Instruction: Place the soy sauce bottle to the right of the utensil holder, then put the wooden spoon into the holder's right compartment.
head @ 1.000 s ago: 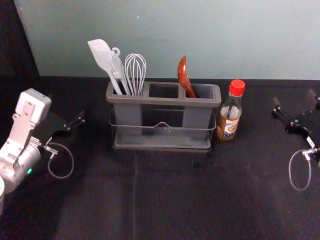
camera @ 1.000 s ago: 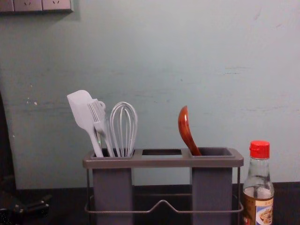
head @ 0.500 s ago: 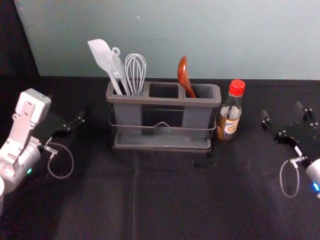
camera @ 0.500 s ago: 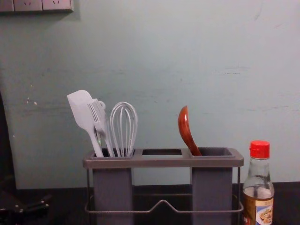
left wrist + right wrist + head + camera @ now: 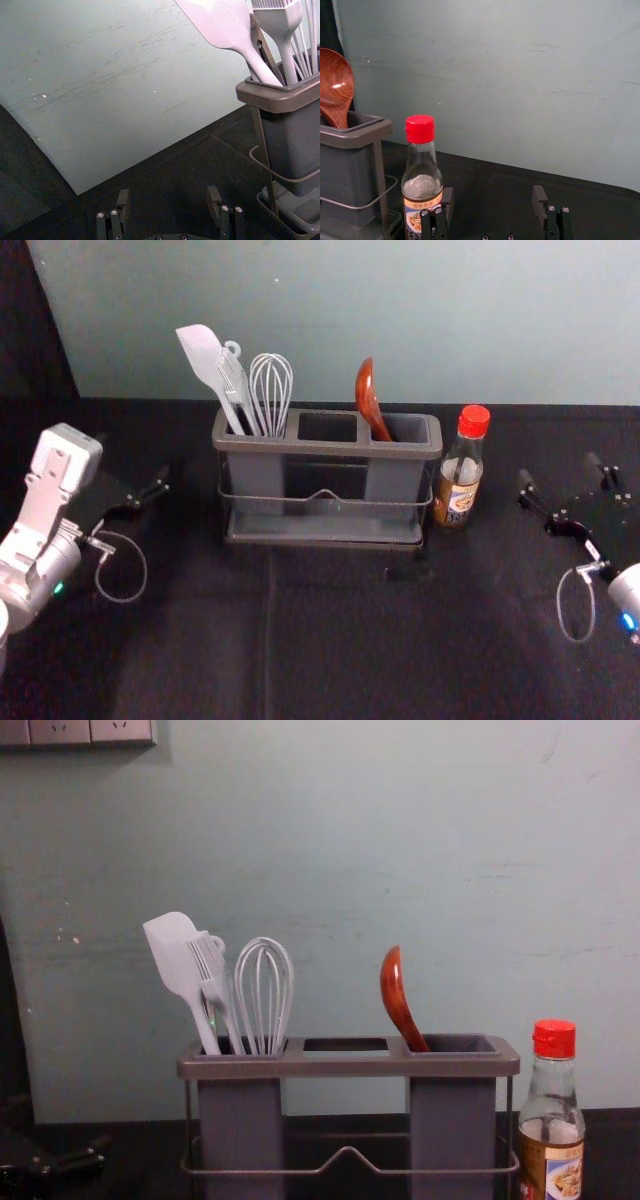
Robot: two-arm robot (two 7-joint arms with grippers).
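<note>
The soy sauce bottle [image 5: 460,472] stands upright just right of the utensil holder [image 5: 325,448]. The wooden spoon [image 5: 369,400] leans in the holder's right compartment, its bowl up. My right gripper [image 5: 570,490] is open over the table to the right of the bottle, holding nothing; in the right wrist view the right gripper [image 5: 492,202] has one finger overlapping the bottle's label [image 5: 415,220]. It does not touch the bottle. My left gripper [image 5: 150,495] stays parked left of the holder, and in the left wrist view the left gripper [image 5: 169,202] is open and empty.
A white spatula [image 5: 203,352], a brush and a whisk [image 5: 271,390] stand in the holder's left compartment. A wall [image 5: 540,320] rises behind the dark table [image 5: 340,640]. Sockets [image 5: 90,730] are mounted high on that wall.
My right gripper has come down a little. The left arm, holder, spoon and bottle stay where they were.
</note>
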